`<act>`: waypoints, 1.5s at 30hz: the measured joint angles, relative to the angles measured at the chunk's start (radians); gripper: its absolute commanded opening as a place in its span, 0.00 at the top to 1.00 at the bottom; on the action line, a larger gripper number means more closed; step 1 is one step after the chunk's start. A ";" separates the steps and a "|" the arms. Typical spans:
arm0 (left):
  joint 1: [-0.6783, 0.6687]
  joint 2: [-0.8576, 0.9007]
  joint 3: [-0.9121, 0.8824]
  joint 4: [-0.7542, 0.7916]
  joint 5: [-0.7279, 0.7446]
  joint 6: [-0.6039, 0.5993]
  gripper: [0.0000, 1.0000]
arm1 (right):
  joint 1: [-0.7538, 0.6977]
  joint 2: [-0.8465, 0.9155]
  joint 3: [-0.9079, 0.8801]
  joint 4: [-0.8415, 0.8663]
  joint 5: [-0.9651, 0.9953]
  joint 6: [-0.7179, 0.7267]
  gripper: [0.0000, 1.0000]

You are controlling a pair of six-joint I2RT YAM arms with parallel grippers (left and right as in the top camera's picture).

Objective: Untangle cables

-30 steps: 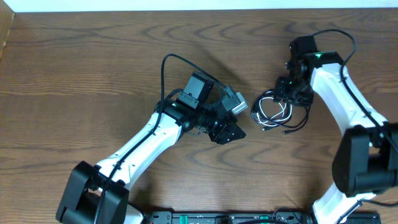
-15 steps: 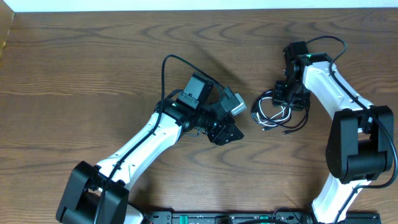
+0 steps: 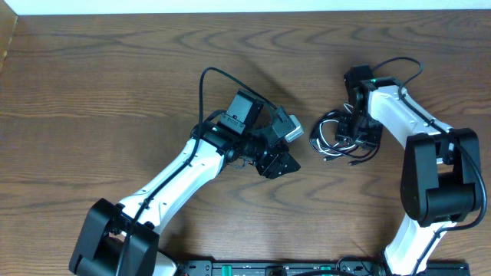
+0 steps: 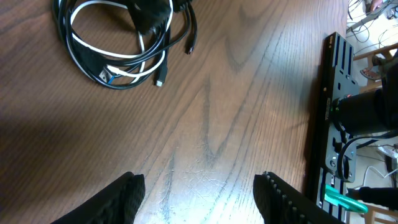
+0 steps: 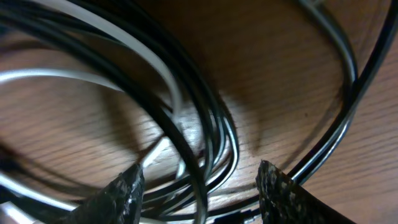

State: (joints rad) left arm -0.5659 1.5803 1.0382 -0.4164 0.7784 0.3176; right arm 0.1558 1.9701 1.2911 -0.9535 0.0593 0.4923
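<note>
The black and white cables (image 3: 334, 141) lie wound together in one small coil on the table, right of centre. The coil also shows at the top left of the left wrist view (image 4: 118, 46), and close up in the right wrist view (image 5: 186, 118). My right gripper (image 3: 355, 132) is down on the coil's right side. Its fingers (image 5: 199, 190) are open, with several black and white strands lying between them. My left gripper (image 3: 285, 162) is open and empty, left of the coil and apart from it; its fingers (image 4: 199, 199) hang over bare wood.
Loose plug ends (image 4: 174, 62) stick out at the coil's near edge. A black rail with electronics (image 4: 333, 124) runs along the table's front edge. The table's back edge (image 3: 245, 11) meets a white wall.
My right gripper has moved left and down onto the coil, its arm swinging inward. The left arm has not moved.
</note>
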 measured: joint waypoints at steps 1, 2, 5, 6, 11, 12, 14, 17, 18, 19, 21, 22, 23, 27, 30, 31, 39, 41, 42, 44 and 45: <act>0.000 0.000 0.000 0.000 0.000 0.000 0.39 | 0.000 0.000 -0.008 0.005 0.001 -0.002 0.99; 0.000 0.000 0.000 0.000 0.000 0.000 0.39 | 0.000 0.000 -0.011 0.010 0.000 0.001 0.99; 0.000 0.000 0.000 -0.002 0.000 0.000 0.39 | -0.001 -0.002 -0.011 0.040 -0.023 -0.006 0.99; 0.000 0.000 0.000 -0.002 0.000 0.000 0.39 | -0.001 -0.002 -0.009 0.051 -0.043 -0.014 0.99; 0.000 0.000 0.000 -0.003 0.000 0.000 0.39 | 0.000 -0.021 0.030 0.050 -0.137 -0.058 0.99; 0.000 0.000 0.000 -0.003 0.000 0.000 0.39 | 0.000 -0.035 0.048 0.037 -0.149 -0.068 0.99; 0.000 0.000 0.000 -0.003 0.000 0.000 0.39 | 0.000 -0.086 0.098 0.000 -0.168 -0.092 0.99; 0.000 0.000 0.000 0.005 0.000 0.000 0.39 | 0.000 -0.205 0.179 -0.060 -0.195 -0.129 0.99; 0.000 0.000 0.000 0.009 0.000 0.000 0.39 | 0.000 -0.249 0.201 -0.073 -0.203 -0.139 0.99; 0.000 0.000 0.000 0.014 0.000 0.000 0.39 | 0.000 -0.308 0.223 -0.084 -0.212 -0.151 0.99; 0.000 0.000 0.000 0.026 0.000 0.000 0.39 | 0.000 -0.396 0.243 -0.087 -0.230 -0.165 0.99; 0.000 0.000 0.000 0.032 0.000 0.000 0.39 | 0.000 -0.445 0.249 -0.090 -0.236 -0.171 0.99; 0.000 0.000 0.000 0.039 0.000 0.000 0.39 | 0.000 -0.495 0.253 -0.092 -0.244 -0.176 0.99; 0.000 0.000 0.000 0.058 0.000 -0.001 0.39 | 0.000 -0.582 0.255 -0.107 -0.251 -0.194 0.99; 0.000 0.000 0.000 0.061 0.000 -0.005 0.39 | 0.000 -0.569 0.257 -0.145 -0.241 -0.205 0.99; 0.000 0.000 0.000 0.061 0.000 -0.007 0.39 | 0.000 -0.552 0.257 -0.159 -0.237 -0.209 0.99; 0.000 0.000 0.000 0.061 0.000 -0.030 0.39 | 0.003 -0.451 0.264 -0.212 -0.222 -0.227 0.99; 0.000 0.000 0.000 0.061 0.000 -0.030 0.39 | 0.007 -0.466 0.289 -0.207 -0.223 -0.235 0.99; -0.001 0.000 0.000 0.062 0.000 -0.030 0.39 | 0.009 -0.477 0.306 -0.195 -0.224 -0.238 0.99; -0.001 0.000 0.000 0.065 0.001 -0.031 0.39 | 0.009 -0.517 0.336 -0.164 -0.232 -0.254 0.99; -0.001 0.000 0.000 0.072 0.005 -0.031 0.39 | 0.009 -0.541 0.344 -0.156 -0.244 -0.269 0.99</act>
State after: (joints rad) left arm -0.5667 1.5803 1.0382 -0.3447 0.7830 0.2871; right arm 0.1650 1.4288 1.6352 -1.1095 -0.1844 0.2237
